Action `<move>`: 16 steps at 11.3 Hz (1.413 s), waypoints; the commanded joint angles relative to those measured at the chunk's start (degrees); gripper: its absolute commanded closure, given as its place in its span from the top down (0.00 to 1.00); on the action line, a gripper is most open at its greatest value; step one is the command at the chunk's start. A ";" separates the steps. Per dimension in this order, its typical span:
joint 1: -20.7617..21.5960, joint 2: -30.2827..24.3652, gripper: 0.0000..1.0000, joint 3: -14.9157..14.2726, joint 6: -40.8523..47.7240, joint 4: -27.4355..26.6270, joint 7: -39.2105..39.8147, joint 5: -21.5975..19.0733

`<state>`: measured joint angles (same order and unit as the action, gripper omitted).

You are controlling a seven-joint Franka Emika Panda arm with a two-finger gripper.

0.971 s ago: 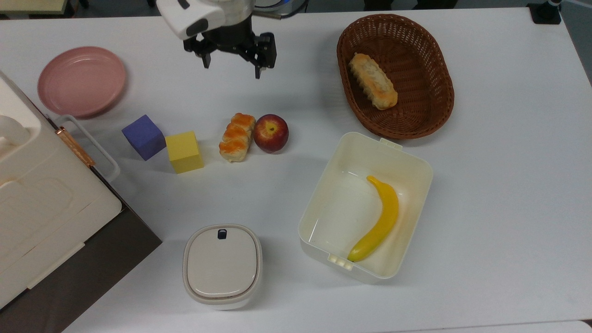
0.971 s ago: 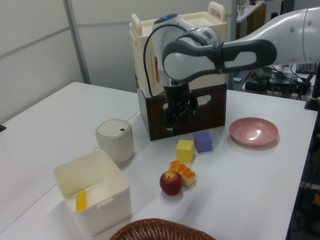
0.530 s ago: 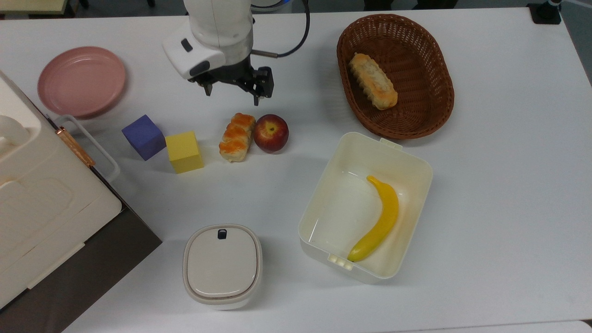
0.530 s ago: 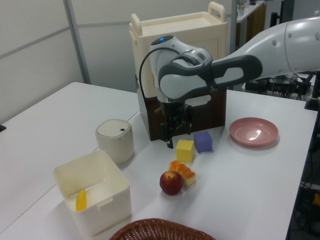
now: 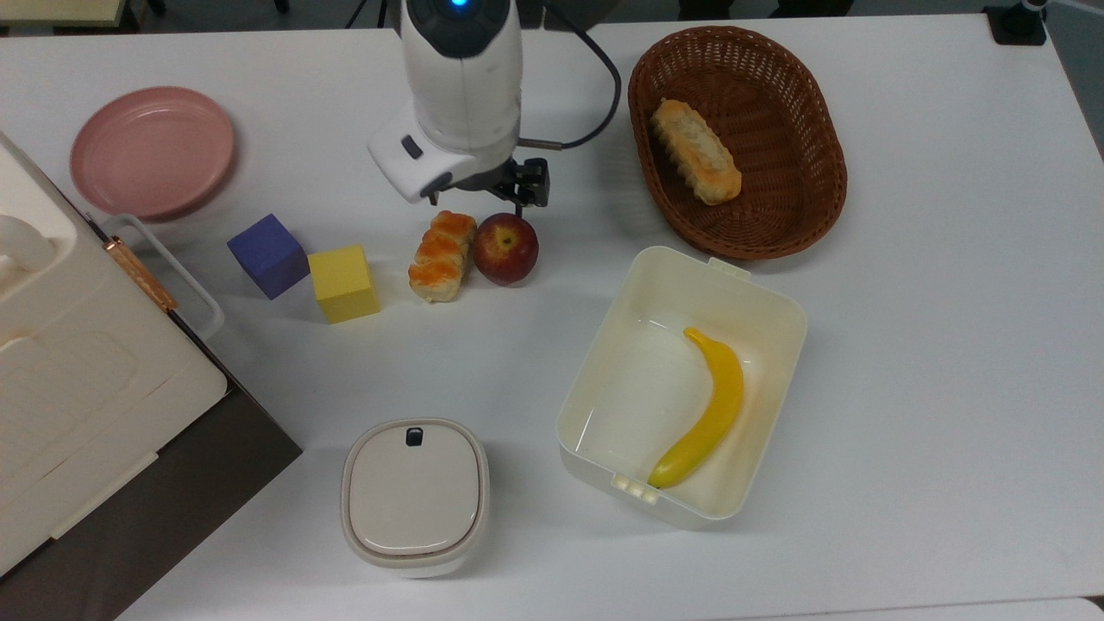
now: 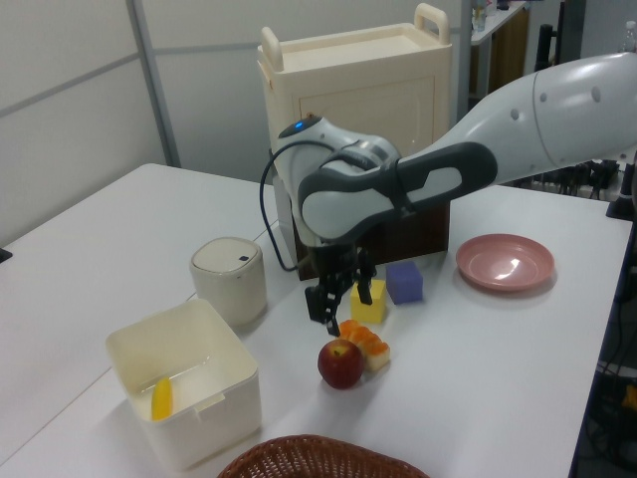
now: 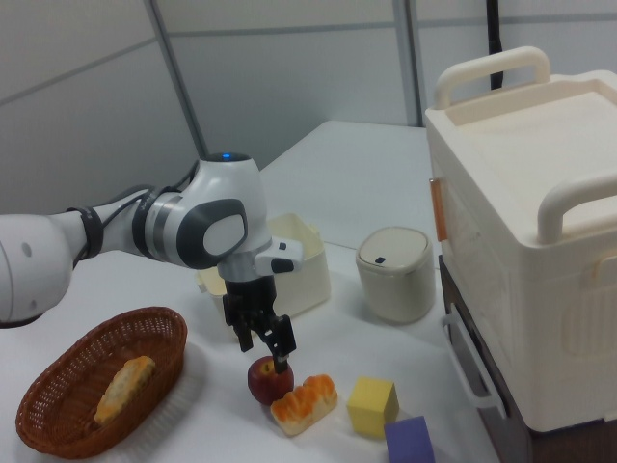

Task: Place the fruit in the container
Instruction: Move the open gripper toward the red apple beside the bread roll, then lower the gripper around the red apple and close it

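You're in the approach step: gripper (image 7: 267,348) hangs just above the apple (image 5: 505,248), fingers spread, nothing held. Apple sits mid-desk, touching the glazed pastry (image 5: 442,256) on the top view's left, well apart from the white tub (image 5: 759,285), which already holds a banana (image 5: 705,410). Apple is round, no real long axis; stem dimple faces up. Next you need a straight descent centred on it, fingers straddling its widest part, keeping the pastry-side finger clear. Then, I'd judge, lift and carry toward the tub.
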<state>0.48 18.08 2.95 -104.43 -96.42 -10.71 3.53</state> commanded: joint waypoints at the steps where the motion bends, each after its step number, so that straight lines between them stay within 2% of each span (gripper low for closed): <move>1: 2.24 2.83 1.00 0.03 -2.70 -0.70 -1.33 0.87; 7: 3.21 6.53 1.00 0.04 -7.10 -0.70 -1.77 0.96; 9: 3.21 6.79 0.86 0.03 -7.54 -0.70 -2.47 0.96; 10: 3.21 6.71 0.68 0.03 -7.46 -0.70 -2.47 0.96; 11: 3.12 6.27 0.59 0.03 -7.02 -0.61 -2.47 0.96; 14: 2.77 2.67 0.59 0.03 -5.70 1.05 -2.56 0.87; 16: 2.94 2.14 0.60 0.03 -5.61 5.08 -3.52 0.78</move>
<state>3.04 22.91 3.08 -110.61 -93.83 -11.97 3.55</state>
